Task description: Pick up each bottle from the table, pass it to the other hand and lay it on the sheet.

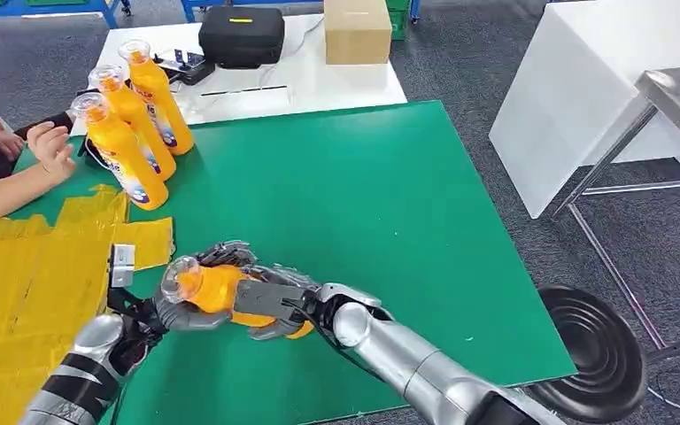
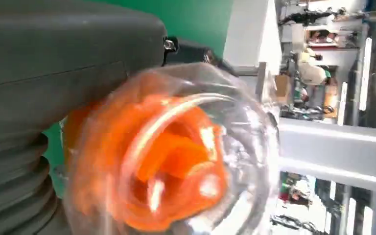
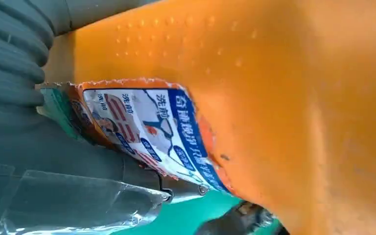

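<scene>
An orange bottle (image 1: 215, 289) with a clear cap (image 1: 180, 278) lies sideways in the air above the green table (image 1: 363, 204), near its front edge. My right hand (image 1: 273, 303) grips its body, and its label (image 3: 152, 127) is close in the right wrist view. My left hand (image 1: 170, 313) holds the neck end, with the clear cap (image 2: 176, 161) right in front of its grey cover (image 2: 54, 73). The yellow sheet (image 1: 27, 283) lies just to the left. Three more orange bottles (image 1: 133, 119) stand upright at the table's far left.
A person's hand (image 1: 49, 146) hovers beside the standing bottles at the left edge. Behind the green table is a white table (image 1: 336, 84) with a black case (image 1: 241, 35) and a cardboard box (image 1: 357, 31). A steel table (image 1: 673, 97) and a black round base (image 1: 598, 350) are on the right.
</scene>
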